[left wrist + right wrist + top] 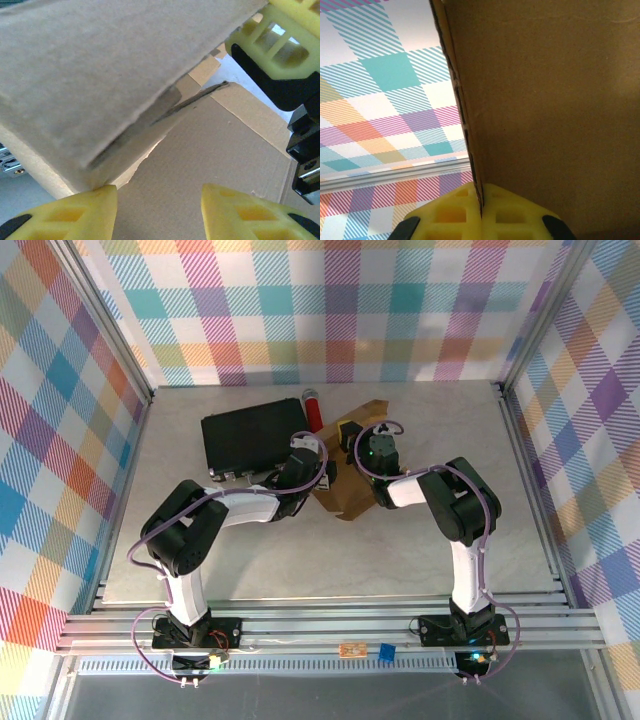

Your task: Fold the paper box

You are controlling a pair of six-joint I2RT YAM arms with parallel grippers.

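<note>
One paper box [345,502], one black case [250,440] and one red cylinder [313,408] lie near the far edge of the desk [300,560]. The left tool [159,210] is right at the box, empty; the right tool [481,200] is clamped on the box's edge.

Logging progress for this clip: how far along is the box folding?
Partway. Done: one flap of the paper box stands raised over the base. In hand: the right claw pinches a panel edge; the left claw is open beside the fold. Left: the cardboard is not yet a closed box.
</note>
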